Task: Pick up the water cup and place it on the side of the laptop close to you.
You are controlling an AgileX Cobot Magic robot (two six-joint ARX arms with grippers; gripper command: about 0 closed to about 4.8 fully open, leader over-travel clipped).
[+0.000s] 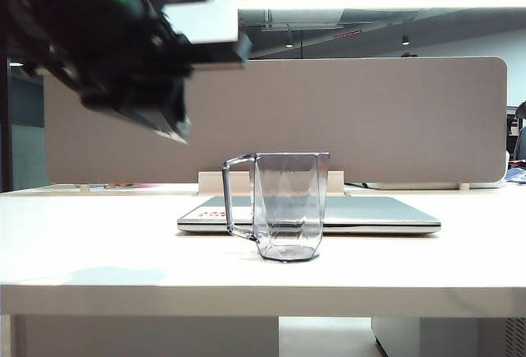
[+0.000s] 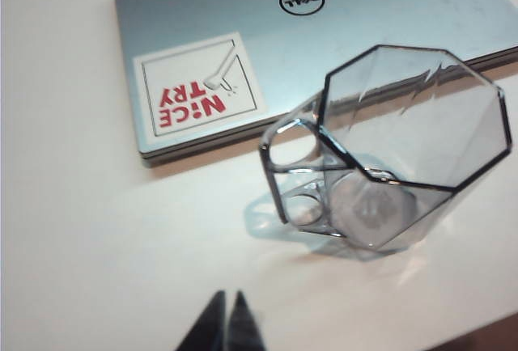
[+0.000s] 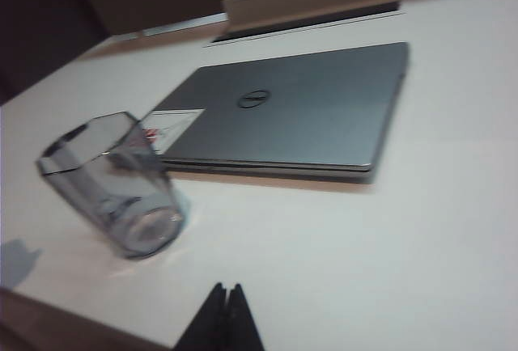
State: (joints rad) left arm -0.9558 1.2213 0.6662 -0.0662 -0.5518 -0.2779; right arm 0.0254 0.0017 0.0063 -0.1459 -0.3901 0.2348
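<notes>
Water cup (image 1: 286,206) upright on table (image 1: 99,250) before laptop (image 1: 370,213), apparently placed, hence left gripper (image 2: 227,319) and right gripper (image 3: 226,312) both pinched together, empty.

An office: a white desk (image 1: 99,242) backed by a grey partition screen (image 1: 370,118), strip ceiling lights (image 1: 378,2) overhead.
</notes>
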